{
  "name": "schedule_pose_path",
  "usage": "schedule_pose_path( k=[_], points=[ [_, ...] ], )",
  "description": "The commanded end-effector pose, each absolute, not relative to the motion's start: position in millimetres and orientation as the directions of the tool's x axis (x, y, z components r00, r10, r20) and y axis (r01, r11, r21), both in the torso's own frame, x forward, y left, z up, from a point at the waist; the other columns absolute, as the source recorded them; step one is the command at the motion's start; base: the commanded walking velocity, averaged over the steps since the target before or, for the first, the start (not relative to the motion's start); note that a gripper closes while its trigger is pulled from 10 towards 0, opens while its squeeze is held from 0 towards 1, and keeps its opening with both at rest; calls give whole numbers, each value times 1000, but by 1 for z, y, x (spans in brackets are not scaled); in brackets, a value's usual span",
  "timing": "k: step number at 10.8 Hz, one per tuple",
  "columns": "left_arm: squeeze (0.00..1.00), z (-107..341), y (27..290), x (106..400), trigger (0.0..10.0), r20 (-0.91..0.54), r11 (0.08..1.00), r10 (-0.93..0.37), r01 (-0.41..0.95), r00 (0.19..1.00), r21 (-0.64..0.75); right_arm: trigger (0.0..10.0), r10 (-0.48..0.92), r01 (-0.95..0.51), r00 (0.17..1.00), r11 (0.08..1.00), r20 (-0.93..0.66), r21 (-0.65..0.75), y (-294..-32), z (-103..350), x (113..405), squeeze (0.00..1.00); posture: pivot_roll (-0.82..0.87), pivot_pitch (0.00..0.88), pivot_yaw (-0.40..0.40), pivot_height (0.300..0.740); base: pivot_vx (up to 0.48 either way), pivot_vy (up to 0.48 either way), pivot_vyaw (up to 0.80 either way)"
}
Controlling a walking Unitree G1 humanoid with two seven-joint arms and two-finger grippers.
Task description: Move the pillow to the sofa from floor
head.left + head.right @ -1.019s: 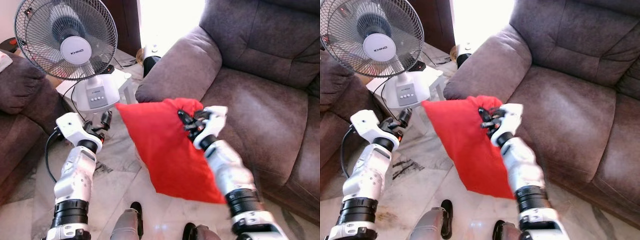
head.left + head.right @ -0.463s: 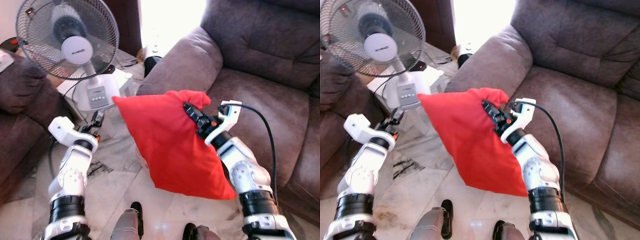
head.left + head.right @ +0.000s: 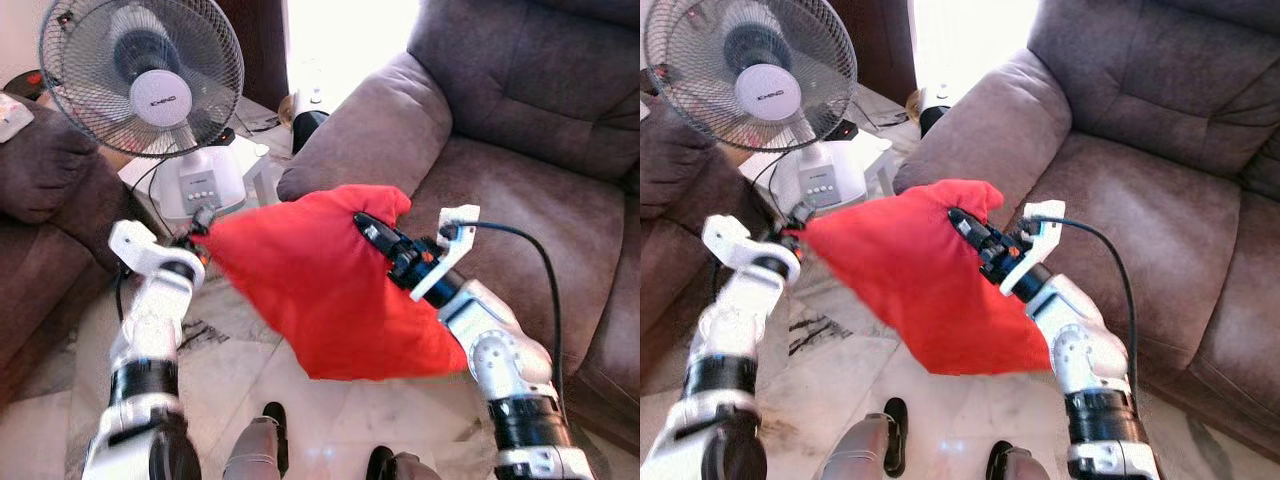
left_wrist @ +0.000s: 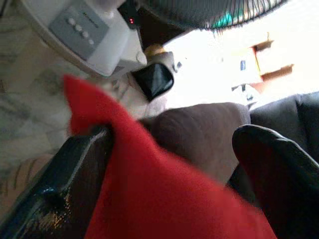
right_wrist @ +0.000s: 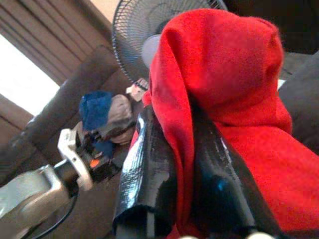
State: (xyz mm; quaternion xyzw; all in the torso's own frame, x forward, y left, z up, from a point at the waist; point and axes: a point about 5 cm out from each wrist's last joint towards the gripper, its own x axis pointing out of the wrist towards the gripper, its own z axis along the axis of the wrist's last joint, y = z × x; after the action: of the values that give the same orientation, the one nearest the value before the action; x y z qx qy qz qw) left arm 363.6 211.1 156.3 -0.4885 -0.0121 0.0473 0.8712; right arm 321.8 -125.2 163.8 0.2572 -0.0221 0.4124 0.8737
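The left gripper (image 3: 203,222) has stayed nearly in place over the past second and now reaches the near corner of the red pillow (image 3: 315,285), which has tipped from a hanging diamond toward level. The pillow is well off the floor (image 3: 235,370), held in the air just in front of the brown sofa (image 3: 520,190), so the lift looks done and the carry onto the seat remains. The right gripper (image 3: 975,237) has its jaws pressed together on a bunched fold at the pillow's far corner. In the left wrist view the left jaws stand apart, the red corner lying against one finger (image 4: 60,184), not yet pinched.
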Motion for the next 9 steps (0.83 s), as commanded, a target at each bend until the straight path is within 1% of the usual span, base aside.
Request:
schedule_pose_path(
  k=[1, 4, 7, 8, 9],
  points=[
    [0, 150, 218, 363, 10000, -62, 493, 126, -117, 990, -862, 10000, 727, -821, 567, 460, 386, 340, -122, 194, 316, 0, 192, 204, 32, 740, 0, 0, 0],
    [0, 145, 220, 365, 10000, -139, 368, 149, -185, 979, -911, 10000, 739, -829, 554, 446, 384, 337, -123, 194, 312, 0, 191, 204, 33, 740, 0, 0, 0],
    [0, 144, 212, 361, 10000, -173, 337, 153, -216, 973, -916, 10000, 741, -827, 557, 450, 375, 338, -122, 192, 313, 0, 192, 193, 32, 740, 0, 0, 0],
    [0, 137, 213, 361, 10000, -213, 304, 153, -251, 965, -919, 10000, 744, -832, 549, 443, 382, 333, -121, 194, 313, 0, 185, 186, 33, 740, 0, 0, 0],
    [0, 135, 212, 361, 10000, -224, 294, 148, -259, 963, -920, 10000, 744, -834, 547, 443, 384, 331, -122, 195, 313, 0, 185, 183, 34, 740, 0, 0, 0]
  ],
)
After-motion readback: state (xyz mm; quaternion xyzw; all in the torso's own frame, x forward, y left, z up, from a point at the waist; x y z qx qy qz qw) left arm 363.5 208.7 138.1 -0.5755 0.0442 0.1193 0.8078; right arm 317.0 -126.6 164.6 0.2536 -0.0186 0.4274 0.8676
